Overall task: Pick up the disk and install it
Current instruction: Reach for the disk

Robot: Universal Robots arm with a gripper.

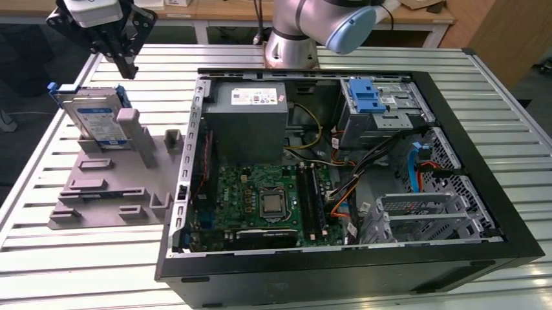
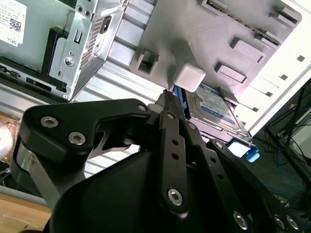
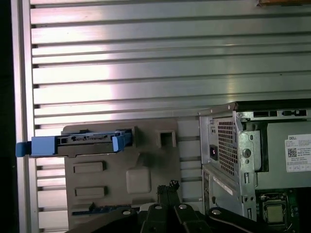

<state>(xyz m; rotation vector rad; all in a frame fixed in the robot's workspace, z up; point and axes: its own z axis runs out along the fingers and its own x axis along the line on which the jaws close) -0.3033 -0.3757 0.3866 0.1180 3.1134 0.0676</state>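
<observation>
Disk position matters most: the flat rectangular silver disk (image 1: pixel 93 119), with its blue-and-white label and blue plastic carrier frame, stands on edge in the grey moulded fixture plate (image 1: pixel 95 190). A grey upright post (image 1: pixel 129 129) stands near it, on the exterior view's left of the open black computer case (image 1: pixel 345 271). The black two-finger gripper (image 1: pixel 129 70) hangs above the disk, apart from it, its fingers pressed together on nothing. Shut like this, a descent would likely strike the frame's top edge and knock the disk off its rest. A grip that catches the post, or only the flexible plastic frame, could let the disk slip. Loose cables (image 1: pixel 384 154) beside the grey metal drive bay (image 1: pixel 379 103) with its blue latch could snag an insertion.
</observation>
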